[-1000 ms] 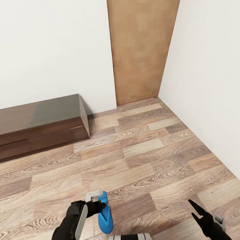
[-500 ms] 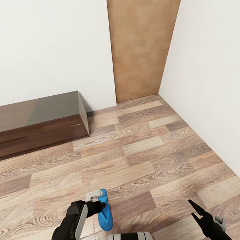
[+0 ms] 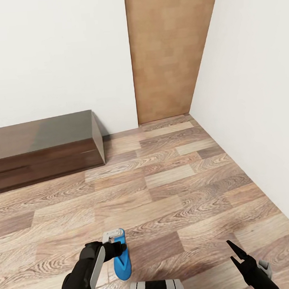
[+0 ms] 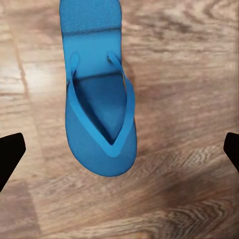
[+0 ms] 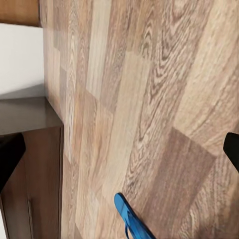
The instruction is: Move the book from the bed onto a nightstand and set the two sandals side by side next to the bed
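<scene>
Down on the wood-plank floor [image 3: 174,190], just ahead of my base, lies one blue sandal [image 3: 120,256], sole down and strap up, pointing roughly back toward me. My guess is that it sits here because this is open floor away from the bed, which makes it something to collect, not a finished placement; neither the bed, the book nor the second sandal shows from where I am.

My left end effector [image 3: 112,245] hangs directly over the sandal. In the left wrist view the sandal [image 4: 99,104] lies lengthways between the two dark fingertips [image 4: 10,157], which stand far apart at the picture's edges and touch nothing, so the jaws are wide open and empty. I read that as a pose set up for a top-down pinch across the sole. The left forearm reaches forward and low, wrist bent downward.

My right end effector [image 3: 238,253] sits low at my right side, its fingers spread and holding nothing. Its camera looks across the floor at the sandal's heel [image 5: 130,219] and a dark wooden bench [image 3: 45,150] against the white wall, beside the brown door [image 3: 169,51].
</scene>
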